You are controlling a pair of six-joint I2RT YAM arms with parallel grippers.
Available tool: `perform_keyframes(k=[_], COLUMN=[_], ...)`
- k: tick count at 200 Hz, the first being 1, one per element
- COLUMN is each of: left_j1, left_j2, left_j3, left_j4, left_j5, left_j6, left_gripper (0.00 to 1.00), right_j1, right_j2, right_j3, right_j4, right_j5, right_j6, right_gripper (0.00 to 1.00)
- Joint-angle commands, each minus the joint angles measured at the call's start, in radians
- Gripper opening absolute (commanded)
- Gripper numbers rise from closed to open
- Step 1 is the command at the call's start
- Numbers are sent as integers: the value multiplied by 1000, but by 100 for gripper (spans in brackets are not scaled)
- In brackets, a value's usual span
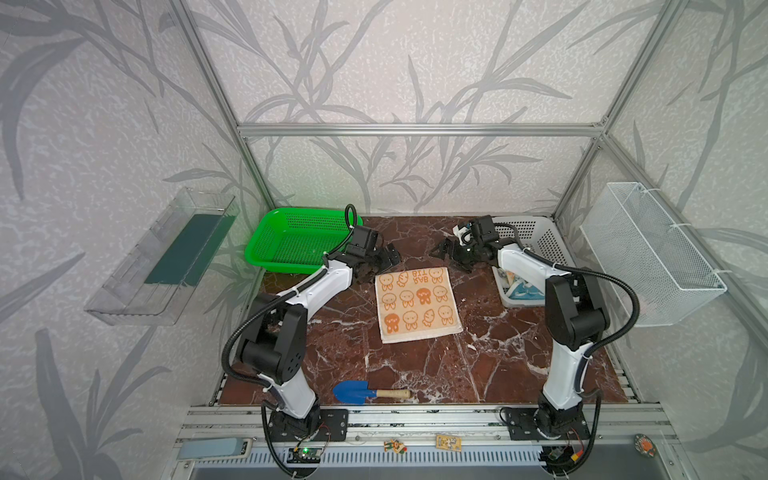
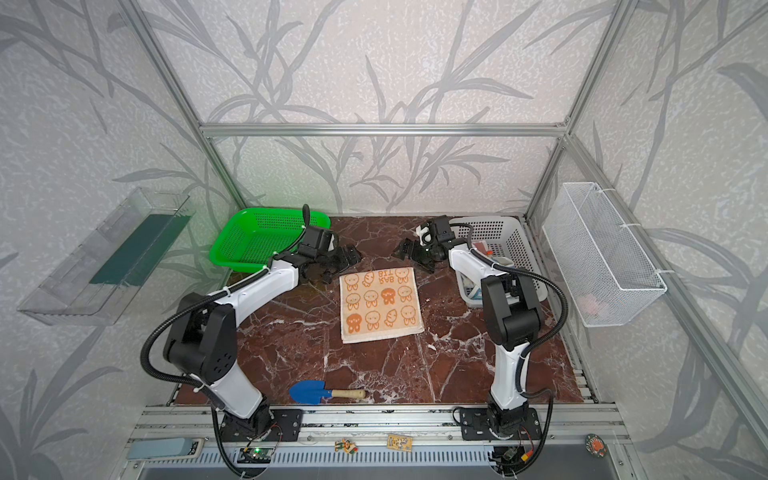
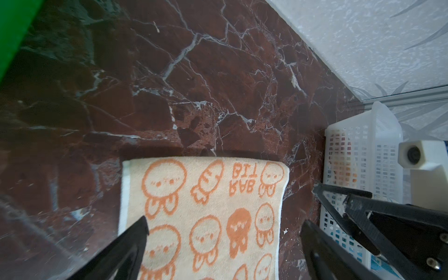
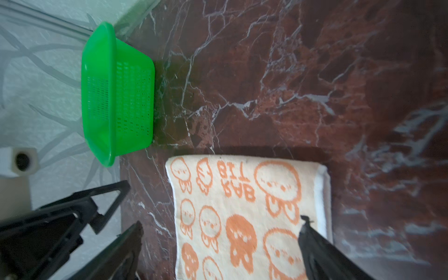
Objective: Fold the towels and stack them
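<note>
Towel [image 1: 417, 305] flat, centred for two-handed folding. Left gripper [image 1: 381, 262], right gripper [image 1: 449, 253] splayed wide, empty, by far corners: likely poised to pinch next fold.

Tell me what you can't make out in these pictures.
Cloths in the white basket: both top views, mostly hidden by the right arm.
Pink thing in the wire basket: a top view, blurred behind mesh.
Towel: wrist views, near part cut off at the frame edge.

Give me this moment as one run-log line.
orange bunny towel: flat on table | left gripper: open, empty | right gripper: open, empty
</note>
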Motion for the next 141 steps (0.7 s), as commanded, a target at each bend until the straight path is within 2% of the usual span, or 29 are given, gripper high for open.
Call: perform_keyframes(k=[1,34,85,141], left_j1=[-1,8,16,-11], left_j2=[70,170,284,311], left_j3=[35,65,95,69], left_j4=[55,72,33,17], left_j5=[41,40,16,11], left_j6=[-52,-42,8,56], left_gripper=[99,99,99,99], right_j1=[6,0,-23,-81], right_j2=[68,161,232,180], right_j3=[60,103,89,-49], right_j4=[75,113,85,6], right_j5=[-90,-128,-117,-43], right_j6=[104,141,105,-2], right_gripper=[99,99,99,99])
